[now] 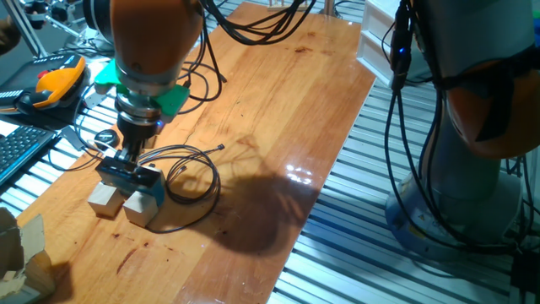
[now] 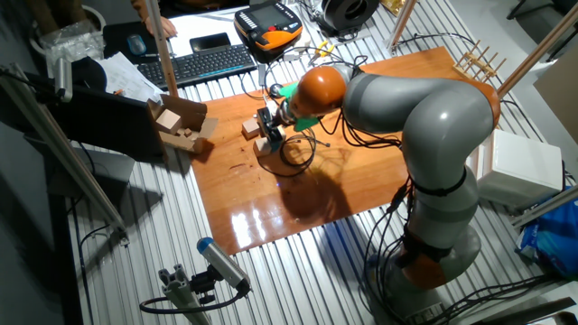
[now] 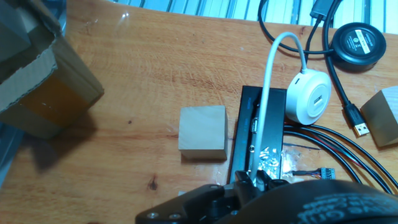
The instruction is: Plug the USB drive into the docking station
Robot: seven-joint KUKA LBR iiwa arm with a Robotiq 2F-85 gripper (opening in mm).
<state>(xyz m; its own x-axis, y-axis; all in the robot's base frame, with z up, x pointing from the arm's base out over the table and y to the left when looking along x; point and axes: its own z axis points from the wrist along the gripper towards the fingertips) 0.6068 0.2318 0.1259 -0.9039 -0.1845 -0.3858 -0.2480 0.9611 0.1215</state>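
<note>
The docking station (image 3: 258, 134) is a flat dark box that rests beside two pale wooden cubes (image 1: 105, 201) near the table's left edge; it also shows in one fixed view (image 1: 126, 176). My gripper (image 3: 255, 179) stands directly over its near end, with the fingers close together. A small silvery piece (image 3: 268, 155), which looks like the USB drive, shows just ahead of the fingertips against the station's top; most of it is hidden. In the other fixed view the gripper (image 2: 269, 126) touches down on the station (image 2: 268, 138).
A white round hub (image 3: 308, 96) with a white cable lies across the station's far end. A black puck (image 3: 359, 43), a loose black USB plug (image 3: 357, 124) and looped black cables (image 1: 190, 177) lie beside it. A cardboard box (image 3: 43, 81) and another wooden cube (image 3: 382, 115) stand nearby.
</note>
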